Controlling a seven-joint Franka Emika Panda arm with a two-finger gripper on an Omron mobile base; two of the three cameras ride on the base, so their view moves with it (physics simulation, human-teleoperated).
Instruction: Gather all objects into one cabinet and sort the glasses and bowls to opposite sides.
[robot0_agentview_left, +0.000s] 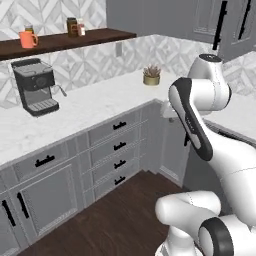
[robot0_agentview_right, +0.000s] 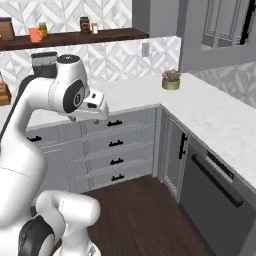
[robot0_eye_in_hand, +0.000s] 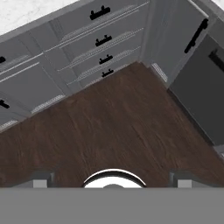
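Note:
An orange mug (robot0_agentview_left: 28, 39) stands on the dark wooden wall shelf (robot0_agentview_left: 100, 37) at the back left, also seen as the orange mug (robot0_agentview_right: 35, 34). The bowls are out of view. The pale grey wall cabinet (robot0_agentview_left: 200, 20) with a long black bar handle (robot0_agentview_left: 218, 30) hangs at the upper right; it appears again as the wall cabinet (robot0_agentview_right: 220, 30). My gripper (robot0_eye_in_hand: 112, 180) points down at the dark wood floor, open, with nothing between its fingertips (robot0_eye_in_hand: 42, 179). My hand (robot0_agentview_right: 94, 106) hovers in front of the low drawers, far from the mug and the cabinet.
A coffee machine (robot0_agentview_left: 35, 85) and a potted plant (robot0_agentview_left: 151, 75) stand on the white L-shaped counter (robot0_agentview_left: 100, 105). Jars (robot0_agentview_left: 74, 26) share the wooden shelf. Low grey drawers (robot0_agentview_right: 116, 145) and a dishwasher (robot0_agentview_right: 220, 185) line the corner. The wood floor (robot0_eye_in_hand: 118, 127) lies below.

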